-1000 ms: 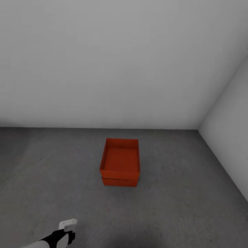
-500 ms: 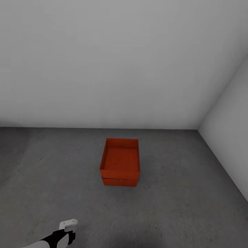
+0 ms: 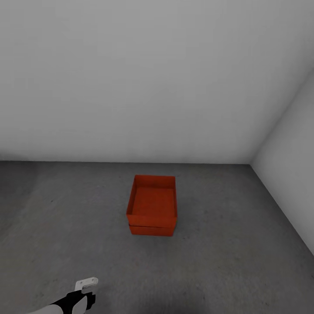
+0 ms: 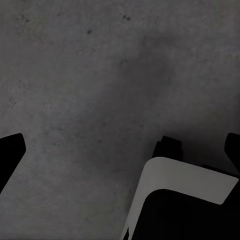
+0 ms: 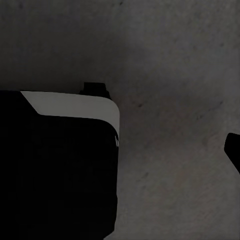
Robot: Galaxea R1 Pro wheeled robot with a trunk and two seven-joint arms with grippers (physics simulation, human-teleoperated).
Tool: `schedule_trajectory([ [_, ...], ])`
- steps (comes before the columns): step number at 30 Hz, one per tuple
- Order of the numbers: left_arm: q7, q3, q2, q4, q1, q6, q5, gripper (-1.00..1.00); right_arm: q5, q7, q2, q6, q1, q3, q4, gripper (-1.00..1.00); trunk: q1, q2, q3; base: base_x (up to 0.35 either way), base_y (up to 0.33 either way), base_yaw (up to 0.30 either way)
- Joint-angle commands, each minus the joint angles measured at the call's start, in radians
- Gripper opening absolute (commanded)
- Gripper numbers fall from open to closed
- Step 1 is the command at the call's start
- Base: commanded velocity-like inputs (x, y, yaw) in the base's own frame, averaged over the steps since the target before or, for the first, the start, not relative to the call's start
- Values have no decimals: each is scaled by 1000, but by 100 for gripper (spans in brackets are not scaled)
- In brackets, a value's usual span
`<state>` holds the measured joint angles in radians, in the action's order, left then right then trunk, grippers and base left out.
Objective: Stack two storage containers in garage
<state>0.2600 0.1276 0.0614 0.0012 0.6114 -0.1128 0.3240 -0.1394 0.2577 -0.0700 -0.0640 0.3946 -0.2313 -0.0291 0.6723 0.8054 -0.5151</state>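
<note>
Head view: stacked storage containers on concrete floor. Wrist views: fingers spread, grasping nothing, above floor.

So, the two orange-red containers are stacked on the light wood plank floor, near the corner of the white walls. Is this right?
Not quite: the floor is wrong. The head view shows the two storage containers, one stacked on the other, standing on the dark grey concrete floor, not on light wood planks. The rest holds: they stand near the corner of the white walls.
</note>
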Motion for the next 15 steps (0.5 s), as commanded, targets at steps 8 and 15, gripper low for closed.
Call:
schedule_trajectory([
  [8,2,8,0,0,1,-4,7,100,-10,2,-1,-7,1,-8,-3,100,0,1,-1,0,0,0],
  [15,2,8,0,0,1,-4,7,100,-14,-3,-15,0,1,-5,-4,100,0,1,-1,0,0,0],
])
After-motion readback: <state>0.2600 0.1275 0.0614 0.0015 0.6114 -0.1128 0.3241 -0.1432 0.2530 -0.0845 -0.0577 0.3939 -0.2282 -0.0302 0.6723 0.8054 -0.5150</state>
